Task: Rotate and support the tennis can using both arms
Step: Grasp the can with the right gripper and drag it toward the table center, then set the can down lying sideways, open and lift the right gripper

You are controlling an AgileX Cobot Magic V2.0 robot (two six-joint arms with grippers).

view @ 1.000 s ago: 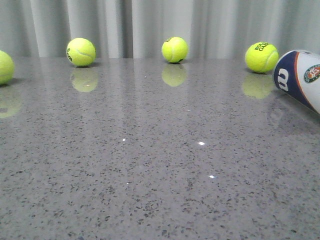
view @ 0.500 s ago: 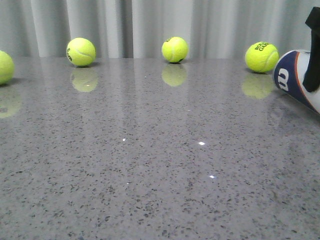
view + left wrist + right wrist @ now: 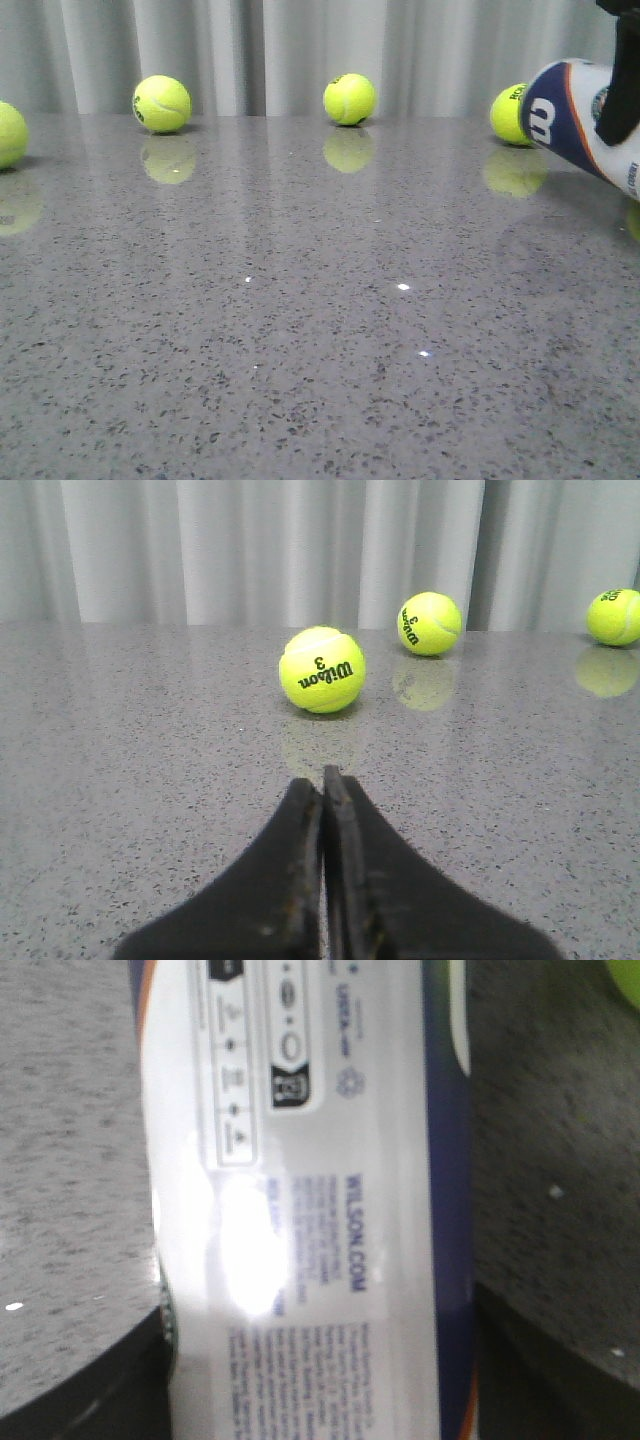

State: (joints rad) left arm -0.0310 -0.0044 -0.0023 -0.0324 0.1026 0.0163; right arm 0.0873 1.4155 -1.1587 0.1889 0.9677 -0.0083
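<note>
At the far right edge of the speckled grey surface [image 3: 300, 330], the tennis can [image 3: 575, 120] is tilted, its navy end now raised higher than a moment ago. Right tool [image 3: 618, 85] clamps its glossy white body. Left tool [image 3: 322, 820] pressed together, holding nothing. Fuzzy balls [image 3: 350, 99] line the back; middle open.

Table [image 3: 300, 330]: speckled grey stone-like top, polished, mirroring the balls and throwing small glints. Tennis balls [image 3: 350, 99]: fuzzy yellow-green felt, matt. Tennis can [image 3: 300, 1210]: smooth glossy printed sleeve, showing a bright glare patch. Curtain [image 3: 300, 50] at frame top: pale pleated cloth. Left gripper [image 3: 322, 880]: fingers looking matt black.
</note>
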